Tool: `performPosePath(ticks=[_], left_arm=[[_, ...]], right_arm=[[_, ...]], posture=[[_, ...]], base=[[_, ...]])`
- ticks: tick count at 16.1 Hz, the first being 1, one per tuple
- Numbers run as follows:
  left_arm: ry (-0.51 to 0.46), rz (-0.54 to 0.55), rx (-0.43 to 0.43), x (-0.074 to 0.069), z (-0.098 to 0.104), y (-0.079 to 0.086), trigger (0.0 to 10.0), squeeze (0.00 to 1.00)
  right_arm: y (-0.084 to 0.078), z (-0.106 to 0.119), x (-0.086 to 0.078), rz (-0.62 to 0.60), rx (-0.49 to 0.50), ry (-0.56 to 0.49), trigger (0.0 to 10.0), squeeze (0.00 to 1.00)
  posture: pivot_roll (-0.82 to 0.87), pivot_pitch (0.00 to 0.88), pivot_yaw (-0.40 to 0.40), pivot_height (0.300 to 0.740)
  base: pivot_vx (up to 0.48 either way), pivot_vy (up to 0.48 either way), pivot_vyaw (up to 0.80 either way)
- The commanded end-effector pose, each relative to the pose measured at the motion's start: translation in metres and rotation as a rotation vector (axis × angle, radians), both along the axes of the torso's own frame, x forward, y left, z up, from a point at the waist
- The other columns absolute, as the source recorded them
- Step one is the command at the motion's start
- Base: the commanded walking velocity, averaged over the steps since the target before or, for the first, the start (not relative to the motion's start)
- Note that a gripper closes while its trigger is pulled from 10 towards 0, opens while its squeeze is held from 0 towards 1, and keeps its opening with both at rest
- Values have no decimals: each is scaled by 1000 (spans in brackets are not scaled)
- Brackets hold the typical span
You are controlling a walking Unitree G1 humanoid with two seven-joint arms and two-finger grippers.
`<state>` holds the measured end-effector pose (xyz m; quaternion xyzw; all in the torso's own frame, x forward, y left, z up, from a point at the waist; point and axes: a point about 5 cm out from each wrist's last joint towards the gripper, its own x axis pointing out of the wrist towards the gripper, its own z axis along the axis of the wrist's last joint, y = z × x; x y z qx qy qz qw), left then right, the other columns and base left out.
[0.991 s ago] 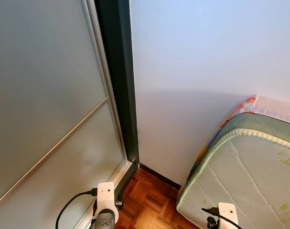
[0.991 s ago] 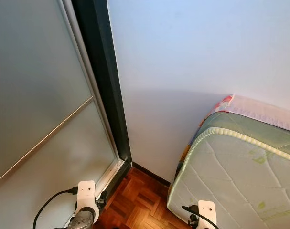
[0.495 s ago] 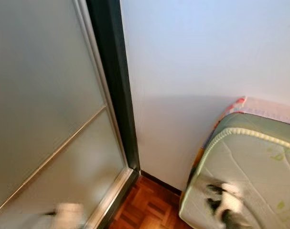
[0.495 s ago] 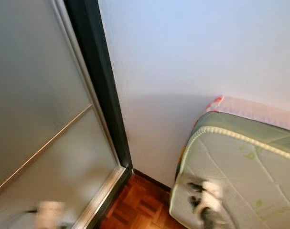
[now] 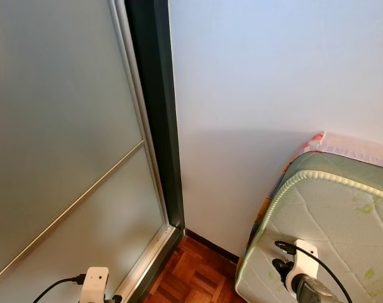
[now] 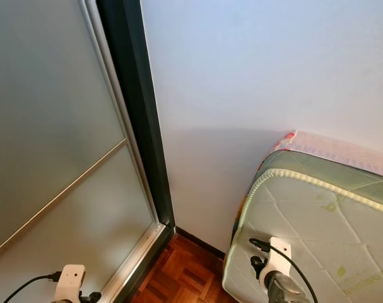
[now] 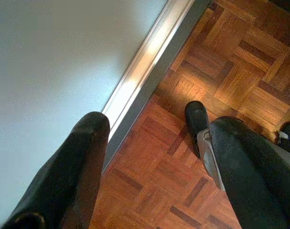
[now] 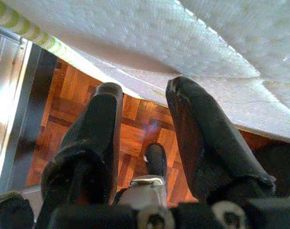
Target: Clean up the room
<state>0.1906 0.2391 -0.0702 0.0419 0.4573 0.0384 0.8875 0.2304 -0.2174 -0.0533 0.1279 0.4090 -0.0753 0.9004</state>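
My left gripper (image 7: 161, 121) hangs open over the parquet floor (image 7: 240, 62), beside the metal track (image 7: 145, 71) of the sliding door, with nothing between its fingers. My right gripper (image 8: 145, 88) is open too and holds nothing; it hangs beside the lower edge of the mattress (image 8: 221, 52), above the parquet. In the head views, the left wrist (image 5: 94, 282) shows at the bottom left and the right wrist (image 5: 303, 270) is in front of the mattress side (image 5: 342, 214).
A frosted sliding door (image 5: 58, 139) in a dark frame (image 5: 154, 113) stands on the left and a white wall (image 5: 273, 76) ahead. The green quilted mattress leans in the right corner. A narrow strip of parquet (image 5: 197, 274) lies between door and mattress. My black foot (image 7: 196, 121) is below.
The right arm has come up in front of the mattress. The left arm has dropped lower and further left. The middle frames are blurred by the motion.
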Motion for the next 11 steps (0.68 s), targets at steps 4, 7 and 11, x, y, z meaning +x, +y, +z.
performPosePath(ticks=[4,7,11], left_arm=[[2,-1,2,-1,0,1,10000,0],[-6,-1,1,-1,0,2,10000,0],[-9,-11,7,0,0,2,10000,0]], right_arm=[[-1,-1,-1,6,1,18,10000,0],[0,-1,-1,32,0,31,10000,0],[0,-1,-2,51,-5,42,10000,0]], posture=[[-79,0,18,740],[-79,0,23,740],[-79,0,22,740]], base=[[0,0,-711],[0,0,-708],[0,0,-712]])
